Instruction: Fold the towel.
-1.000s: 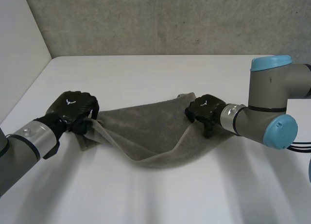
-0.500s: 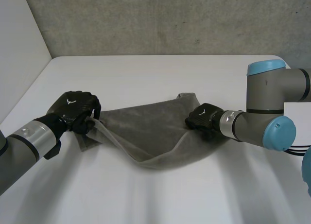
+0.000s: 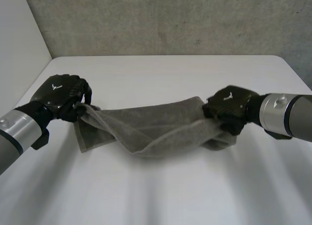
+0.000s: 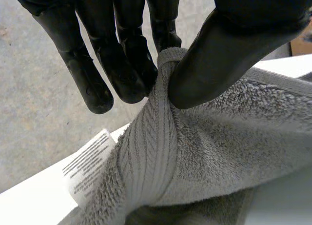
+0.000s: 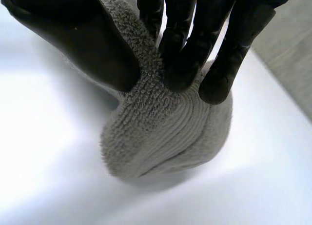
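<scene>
The grey towel (image 3: 146, 127) hangs stretched between my two hands above the white table (image 3: 161, 73), sagging in the middle onto the surface. My left hand (image 3: 61, 95) holds the towel's left end, pinching a bunched corner (image 4: 163, 64) between thumb and fingers (image 4: 126, 64); a white care label (image 4: 87, 166) hangs just below. On the other side, my right hand (image 3: 229, 108) has the right end gripped, its thumb and fingers (image 5: 185, 54) closed on a thick roll of the towel's ribbed edge (image 5: 165, 132).
A grey concrete wall (image 3: 161, 20) stands behind the table's far edge. A pale wall (image 3: 19, 49) runs along the left side. Bare white tabletop lies in front of the towel and behind it.
My right hand has closed on the towel's right end and pulled it to the right and up. My left hand has raised its end a little, and the towel is now stretched out.
</scene>
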